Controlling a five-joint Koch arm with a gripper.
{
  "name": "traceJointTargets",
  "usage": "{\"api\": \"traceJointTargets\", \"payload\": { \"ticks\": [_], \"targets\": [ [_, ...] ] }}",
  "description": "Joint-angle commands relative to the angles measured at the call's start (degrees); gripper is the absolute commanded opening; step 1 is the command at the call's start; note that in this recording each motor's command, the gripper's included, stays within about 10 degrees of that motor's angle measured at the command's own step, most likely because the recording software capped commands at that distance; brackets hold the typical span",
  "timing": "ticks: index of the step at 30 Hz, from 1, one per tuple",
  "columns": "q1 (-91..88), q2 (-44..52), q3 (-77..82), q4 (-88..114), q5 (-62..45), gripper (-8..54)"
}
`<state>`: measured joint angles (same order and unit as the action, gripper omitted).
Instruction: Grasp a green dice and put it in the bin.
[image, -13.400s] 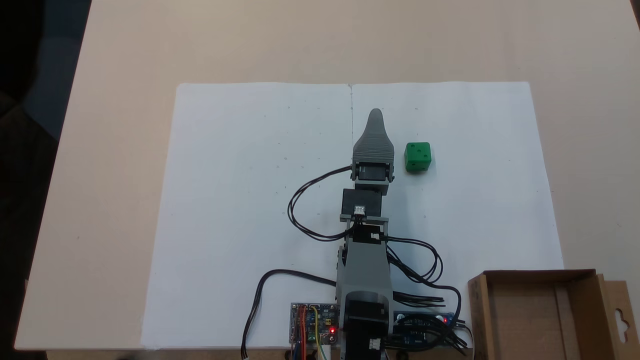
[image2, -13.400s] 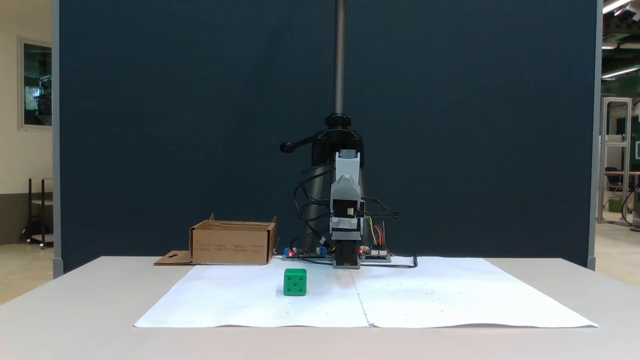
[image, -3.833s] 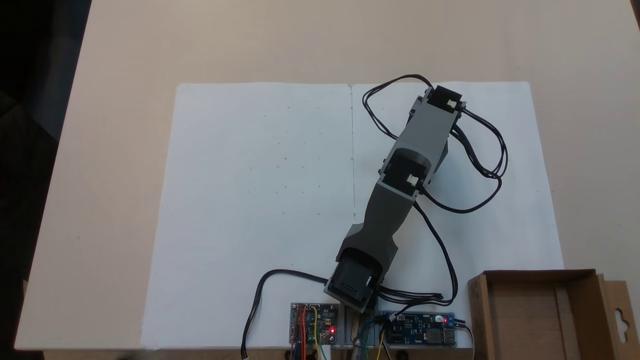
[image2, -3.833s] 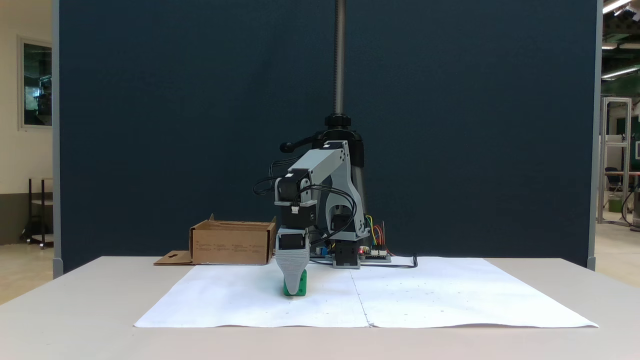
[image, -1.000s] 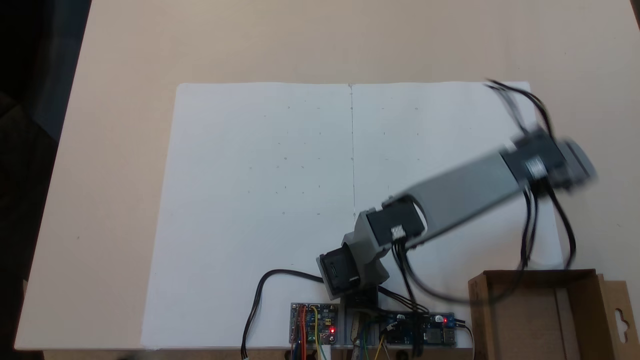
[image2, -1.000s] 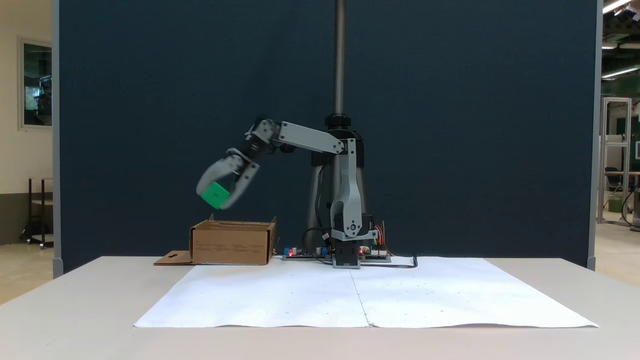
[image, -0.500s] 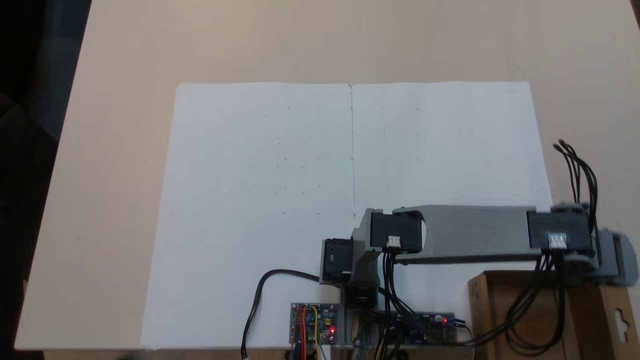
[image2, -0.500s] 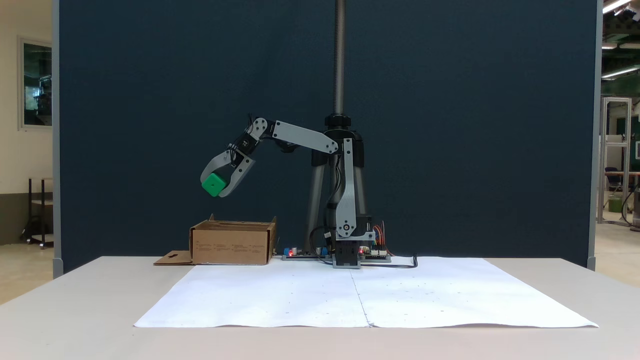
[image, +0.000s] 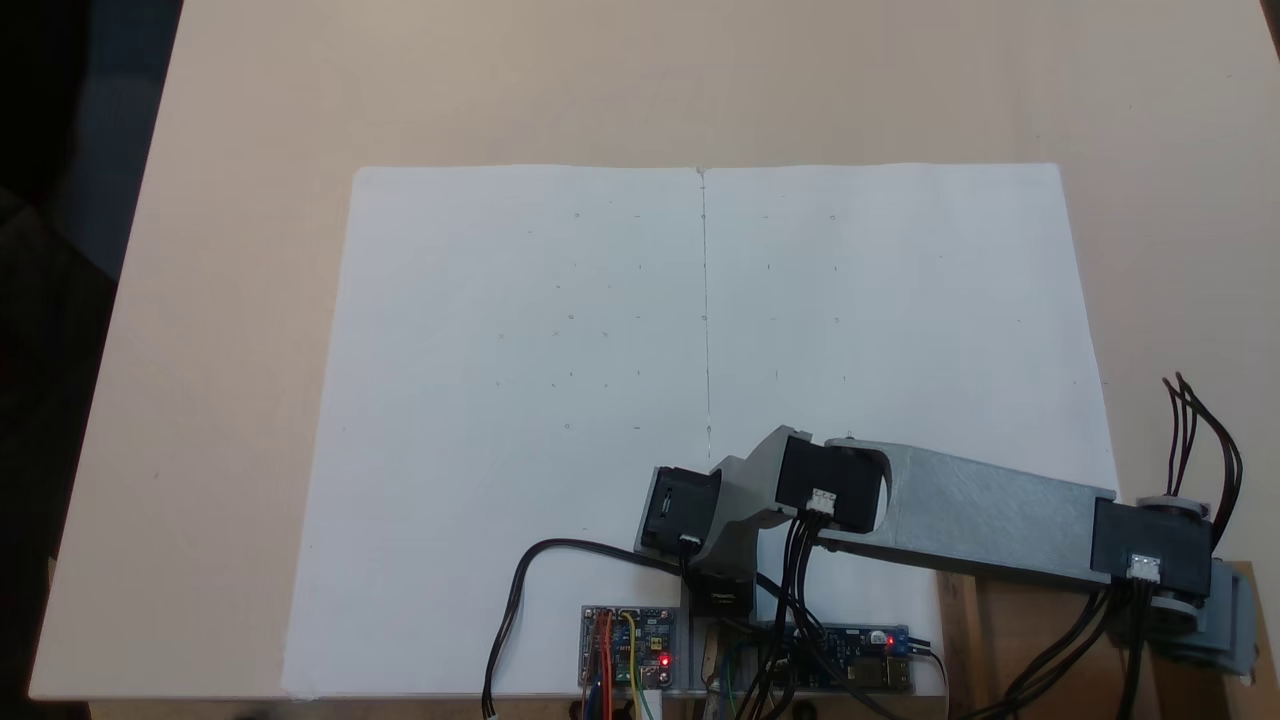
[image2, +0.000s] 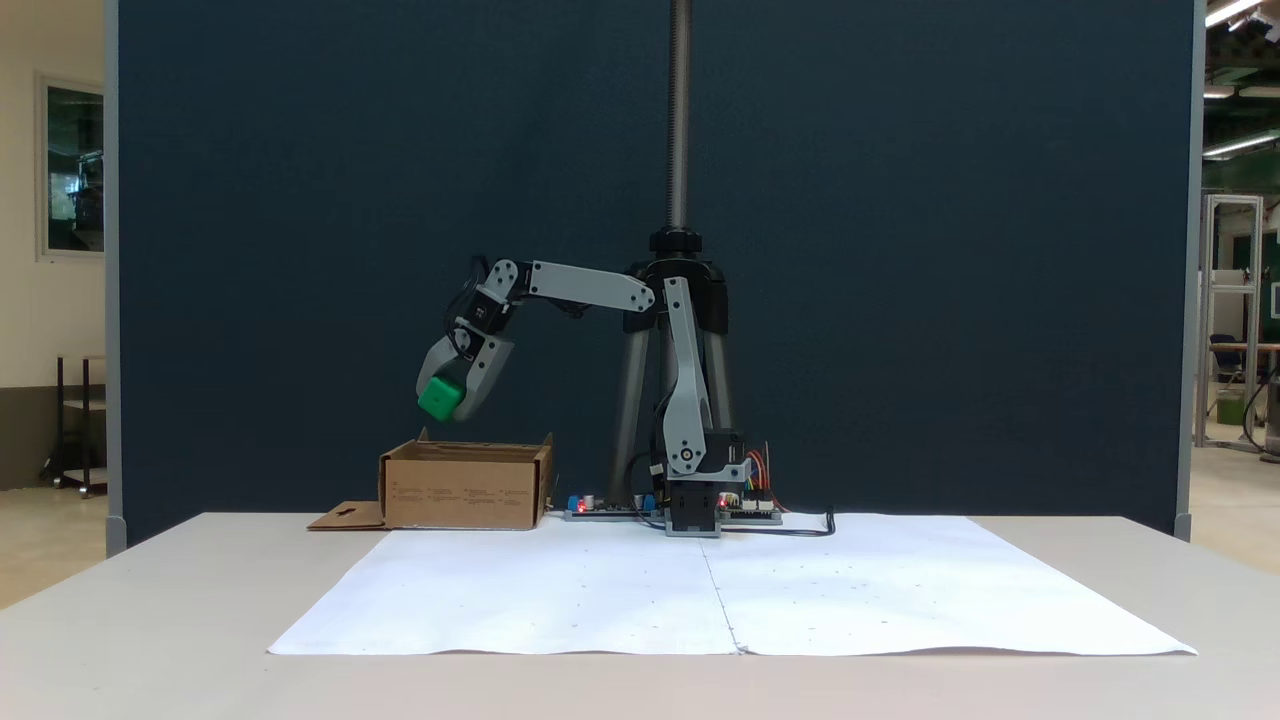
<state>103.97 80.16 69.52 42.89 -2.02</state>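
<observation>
Claw clenched on green dice, above bin left side; dice prob. light, rigid, slick—grip flat faces.

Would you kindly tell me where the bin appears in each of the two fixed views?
A fixed view from above: the bin sits at the bottom right corner, mostly under the arm.
A fixed view from the side: the bin stands left of centre, below the green dice.
Shared landmark: the white paper.
</observation>
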Motion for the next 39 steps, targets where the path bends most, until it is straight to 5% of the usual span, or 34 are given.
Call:
{"api": "traceJointTargets", "payload": {
  "ticks": [1,13,16,20,39],
  "targets": [
    [2.2,0.88,-2.55,4.48,-7.56,11.7],
    [3.08,0.62,3.87,8.35,-13.89,11.9],
    [3.08,0.18,3.87,7.82,-13.8,32.3],
    [2.9,-0.18,3.96,6.94,-13.62,45.1],
    [-25.4,16.17,3.87,-2.29,8.35,43.2]
  ]
}}
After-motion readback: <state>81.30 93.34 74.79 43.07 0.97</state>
